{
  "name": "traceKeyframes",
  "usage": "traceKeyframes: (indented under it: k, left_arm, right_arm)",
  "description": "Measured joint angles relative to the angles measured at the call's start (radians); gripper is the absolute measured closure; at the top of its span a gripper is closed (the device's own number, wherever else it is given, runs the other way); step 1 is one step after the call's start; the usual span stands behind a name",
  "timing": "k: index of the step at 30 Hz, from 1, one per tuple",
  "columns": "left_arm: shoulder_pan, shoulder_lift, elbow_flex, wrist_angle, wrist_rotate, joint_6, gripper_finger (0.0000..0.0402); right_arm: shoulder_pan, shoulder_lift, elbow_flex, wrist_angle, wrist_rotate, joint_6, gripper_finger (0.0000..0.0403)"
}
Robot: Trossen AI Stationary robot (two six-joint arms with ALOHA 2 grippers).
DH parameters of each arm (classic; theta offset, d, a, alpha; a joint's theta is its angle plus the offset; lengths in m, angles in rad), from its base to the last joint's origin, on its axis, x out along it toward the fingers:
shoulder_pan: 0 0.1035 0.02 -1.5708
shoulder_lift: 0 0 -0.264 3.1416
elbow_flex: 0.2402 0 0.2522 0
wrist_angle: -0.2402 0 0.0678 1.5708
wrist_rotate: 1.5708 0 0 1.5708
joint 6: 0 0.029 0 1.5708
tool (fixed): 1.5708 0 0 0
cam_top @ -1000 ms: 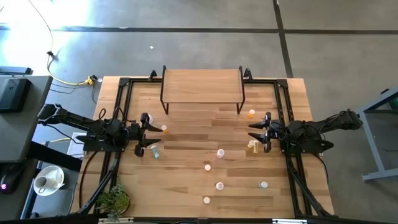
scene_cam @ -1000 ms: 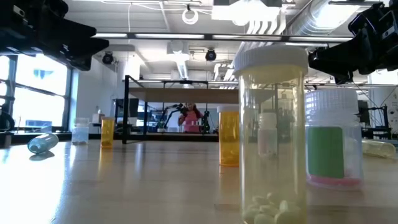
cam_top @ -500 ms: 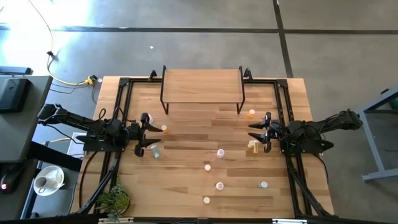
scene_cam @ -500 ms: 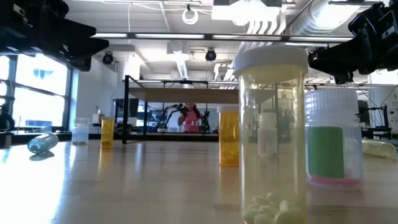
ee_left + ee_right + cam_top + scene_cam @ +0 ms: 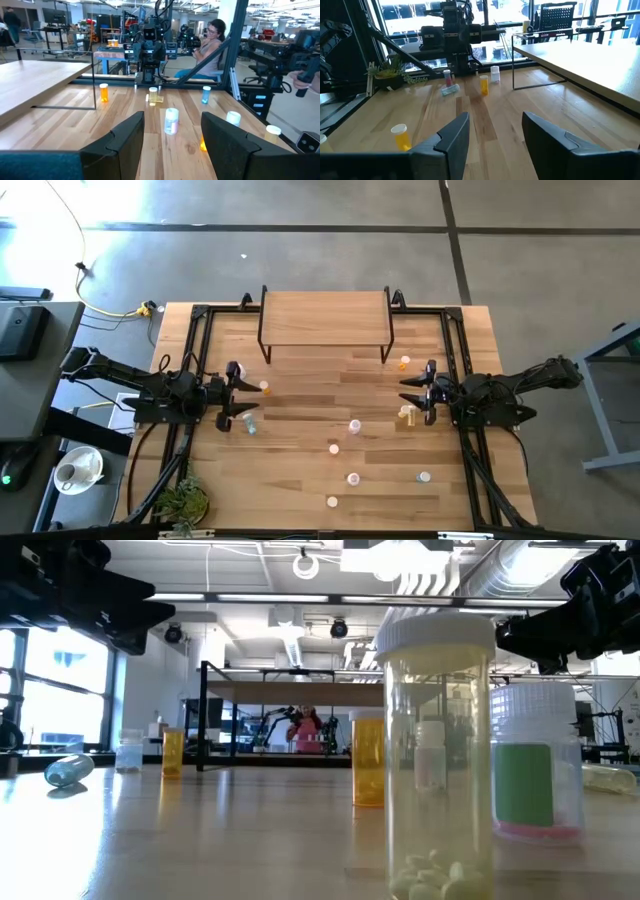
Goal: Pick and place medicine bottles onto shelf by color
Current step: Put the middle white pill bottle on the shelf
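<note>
The shelf (image 5: pixel 325 317) is seen at the far middle of the desk (image 5: pixel 300 480), and nothing is seen on its light wood top. The medicine bottles are scattered over the desk in front of it.

The left hand (image 5: pixel 243 394) is held above the left side of the desk, pointed toward the centre, with its fingers (image 5: pixel 127 142) spread apart and nothing between them. Just beside it an orange bottle (image 5: pixel 265 387) is stood upright, and a pale blue bottle (image 5: pixel 250 426) is lain on its side close by. A pale capped bottle (image 5: pixel 232 367) is seen near the hand on the shelf side.

The right hand (image 5: pixel 412 392) is held above the right side of the desk, facing the left one, its fingers (image 5: pixel 451 140) likewise parted and empty. A yellow bottle (image 5: pixel 405 413) is found just beside it, and another orange bottle (image 5: pixel 404 363) is stood between it and the right leg of the shelf.

Toward the middle and near edge, a pinkish bottle (image 5: pixel 354 425) and several light-capped bottles (image 5: pixel 353 478) are stood well apart from one another. In the low view a clear bottle with pills (image 5: pixel 437 755) is seen closest to the camera.

A seated person (image 5: pixel 210 42) is seen beyond the desk in the left wrist view.
</note>
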Motion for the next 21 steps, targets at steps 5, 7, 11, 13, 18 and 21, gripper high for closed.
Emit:
traceKeyframes:
  k: [5, 7, 11, 13, 18, 21]
  left_arm:
    - [0.000, 0.000, 0.000, 0.000, -0.042, -0.001, 0.0216]
    - [0.000, 0.000, 0.000, 0.000, -0.046, -0.016, 0.0216]
    - [0.000, 0.000, 0.000, 0.000, -0.044, -0.022, 0.0216]
    - [0.000, 0.000, 0.000, 0.000, -0.045, -0.007, 0.0216]
    - [0.000, 0.000, 0.000, 0.000, -0.045, 0.010, 0.0216]
    - [0.000, 0.000, 0.000, -0.013, -0.045, -0.017, 0.0216]
  right_arm:
    - [0.000, 0.000, 0.000, 0.056, 0.000, 0.002, 0.0229]
    - [0.000, 0.000, 0.000, 0.092, 0.000, -0.014, 0.0229]
    - [0.000, 0.000, 0.000, 0.158, 0.000, -0.031, 0.0229]
    - [0.000, 0.000, 0.000, 0.187, 0.009, -0.024, 0.0229]
    - [0.000, 0.000, 0.012, 0.208, 0.086, -0.024, 0.0226]
    - [0.000, 0.002, 0.030, 0.213, 0.088, -0.024, 0.0212]
